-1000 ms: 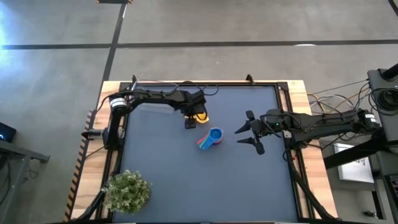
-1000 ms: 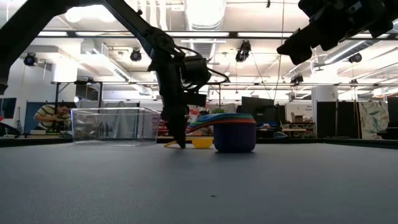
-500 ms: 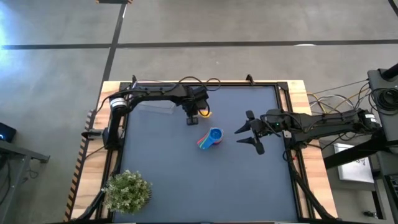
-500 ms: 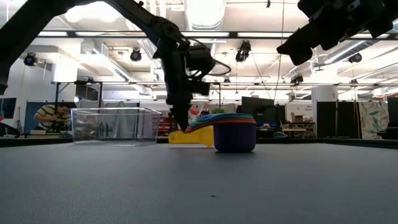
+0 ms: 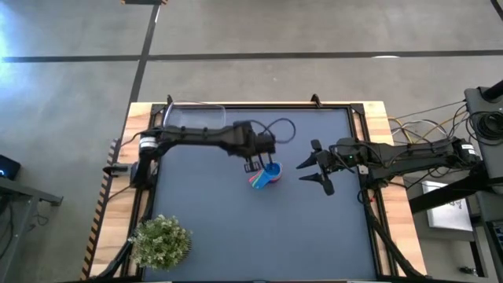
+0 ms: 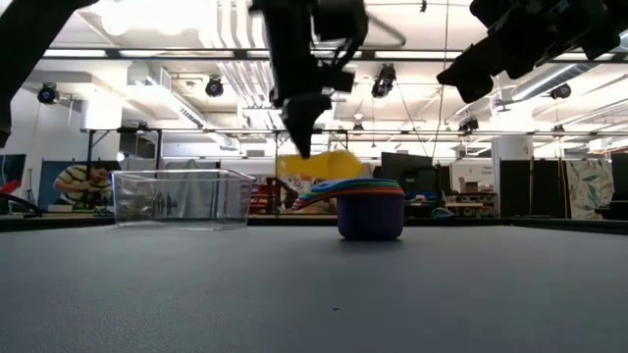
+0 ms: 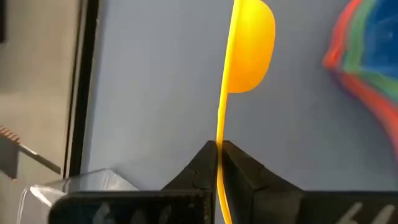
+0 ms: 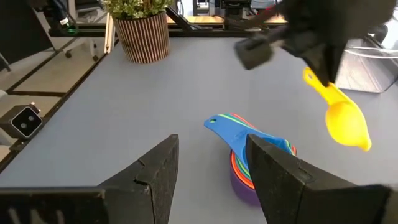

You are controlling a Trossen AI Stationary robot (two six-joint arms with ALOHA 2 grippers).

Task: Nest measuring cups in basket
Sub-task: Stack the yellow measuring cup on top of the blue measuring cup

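My left gripper (image 6: 302,147) is shut on a yellow measuring cup (image 6: 319,164), which hangs above the table just left of the stack of nested cups (image 6: 370,206). The stack (image 5: 267,174), with the blue cup on top, stands on its base near the table's middle. The clear basket (image 5: 192,118) sits at the far left on its bottom. My right gripper (image 5: 310,173) hovers open to the right of the stack, holding nothing. My left gripper pinches the yellow cup's flat handle (image 7: 219,134) between its two fingers, one on each flat face. The fingers come from above, pointing down. The cup is lifted clear of the table and slants down below the fingers, its bowl (image 8: 345,121) lowest.
A small green plant (image 5: 161,240) in a striped pot stands at the near left corner. A raised frame (image 5: 361,118) runs around the dark mat. A person (image 6: 83,184) sits in the room beyond the table.
My left gripper has taken hold of the yellow cup on the table beside the basket. It has lifted the cup clear and carried it up and toward the table's right and near side, to the stack of nested cups.
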